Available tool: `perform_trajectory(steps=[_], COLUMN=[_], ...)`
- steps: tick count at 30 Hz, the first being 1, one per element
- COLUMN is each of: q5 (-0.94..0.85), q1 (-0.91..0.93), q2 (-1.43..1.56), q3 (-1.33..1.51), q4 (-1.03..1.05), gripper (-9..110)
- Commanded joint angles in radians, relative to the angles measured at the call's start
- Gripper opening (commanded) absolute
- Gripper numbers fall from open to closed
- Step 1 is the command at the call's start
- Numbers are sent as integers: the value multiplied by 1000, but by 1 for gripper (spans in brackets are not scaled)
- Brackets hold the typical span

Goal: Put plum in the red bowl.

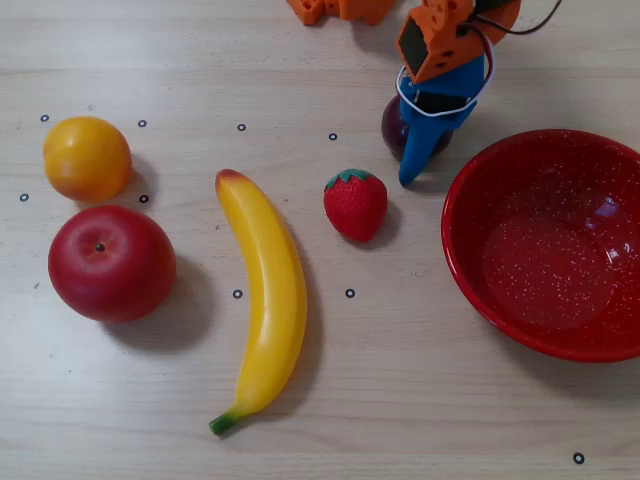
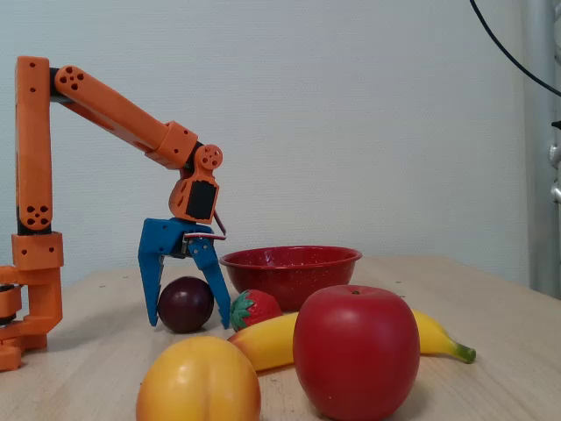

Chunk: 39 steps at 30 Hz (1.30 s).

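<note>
Between blue claw (image 2: 186,323) prongs (angular), glossy round plum (image 2: 186,304), tabletop-resting.

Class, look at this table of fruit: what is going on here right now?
An orange arm's blue gripper straddles the plum, a finger on each side; whether they touch it is unclear. The plum sits on the table, near the empty red bowl. The strawberry, banana, apple and orange lie untouched.
</note>
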Motion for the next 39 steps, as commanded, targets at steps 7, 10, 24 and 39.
perform_trajectory(steps=[7,10,24,39], q5=[-2,2,63,373], q1=[-8,-11,-83,-34], q2=[57,55,275,538], q3=[-15,-15,-213,-342], q4=[9,9,310,202], gripper=[17,7,0,0])
